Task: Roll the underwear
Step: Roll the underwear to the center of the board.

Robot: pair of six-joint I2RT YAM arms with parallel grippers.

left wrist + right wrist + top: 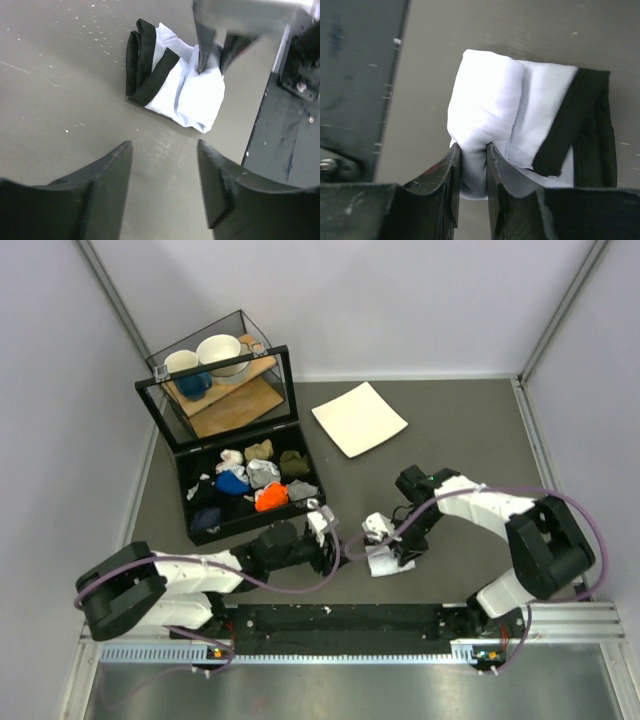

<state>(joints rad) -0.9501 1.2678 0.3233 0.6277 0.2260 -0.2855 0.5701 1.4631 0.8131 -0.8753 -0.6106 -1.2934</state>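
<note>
Underwear (490,105) lies bunched on the grey tabletop (450,440) near the front rail (340,620), between both grippers; white fabric, black waistband along one side; right gripper (473,150) clamped on a white fold at its edge; left gripper (165,147) jaws apart, holding nothing, near the garment, not touching.

Shows the left gripper (164,150) parted and empty over the table (60,100), right gripper (215,57) pinching the folded underwear (185,90) farther off
</note>
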